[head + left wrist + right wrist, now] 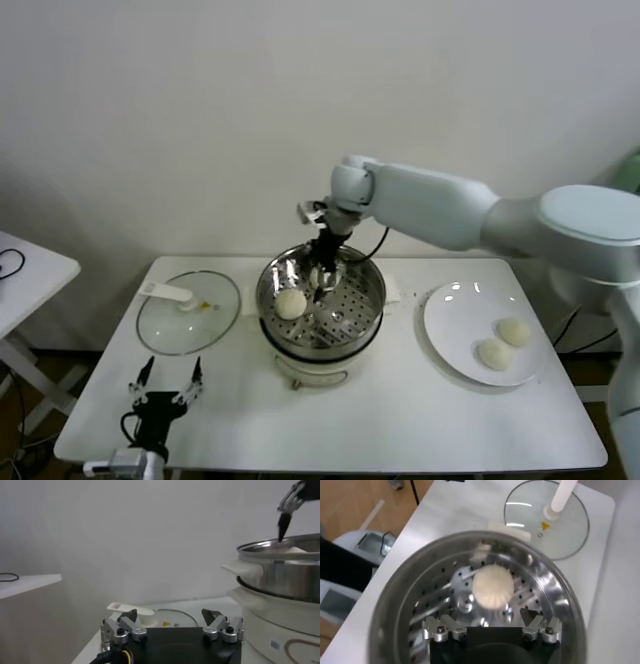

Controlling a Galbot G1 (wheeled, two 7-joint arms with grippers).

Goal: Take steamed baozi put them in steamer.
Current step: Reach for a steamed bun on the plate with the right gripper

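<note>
The steamer (368, 312) is a shiny steel pot with a perforated floor on a white base, at the table's middle. One cream-white baozi (291, 303) lies inside it on its left side; it also shows in the right wrist view (492, 586). Two more baozi (494, 353) (514, 331) lie on the white plate (450, 320) at the right. My right gripper (325, 275) hangs in the steamer mouth, open and empty, just beside that bun (490, 620). My left gripper (165, 385) is open and empty, parked low at the front left (170, 616).
A flat glass lid (188, 312) with a white handle (168, 292) lies left of the steamer, just ahead of my left gripper. The steamer's side (285, 575) rises close by in the left wrist view. A second white table (25, 270) stands at the far left.
</note>
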